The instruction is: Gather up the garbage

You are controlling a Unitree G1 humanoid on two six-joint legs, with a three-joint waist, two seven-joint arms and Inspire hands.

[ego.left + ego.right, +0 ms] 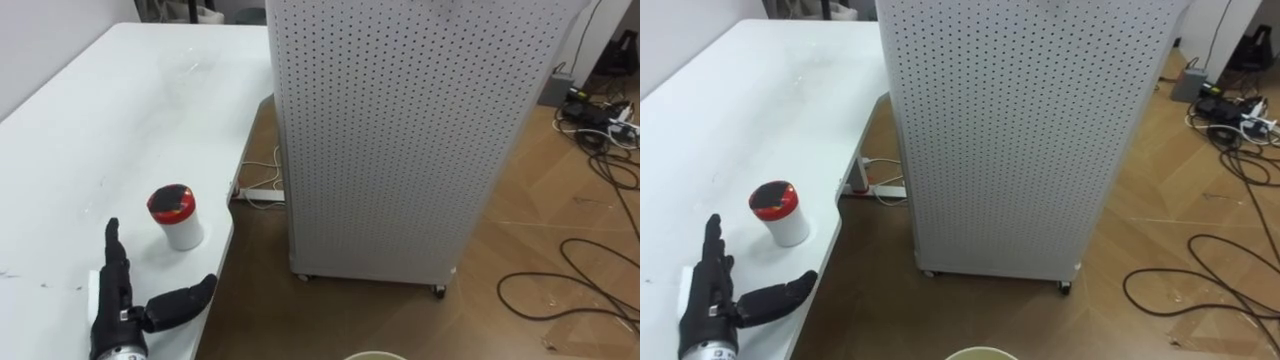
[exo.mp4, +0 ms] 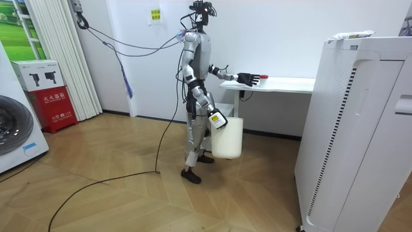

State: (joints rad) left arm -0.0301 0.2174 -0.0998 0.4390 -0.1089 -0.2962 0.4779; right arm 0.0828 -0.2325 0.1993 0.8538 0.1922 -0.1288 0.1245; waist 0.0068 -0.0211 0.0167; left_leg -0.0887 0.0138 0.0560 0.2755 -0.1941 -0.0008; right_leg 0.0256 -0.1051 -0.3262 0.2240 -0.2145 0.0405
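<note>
1 cup, 1 tbl, 1 bin, 1 cabinet.

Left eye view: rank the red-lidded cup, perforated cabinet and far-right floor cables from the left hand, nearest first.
1. The red-lidded cup, on the table just ahead of the left hand.
2. The perforated cabinet, on the floor, right.
3. The floor cables, far right.
</note>
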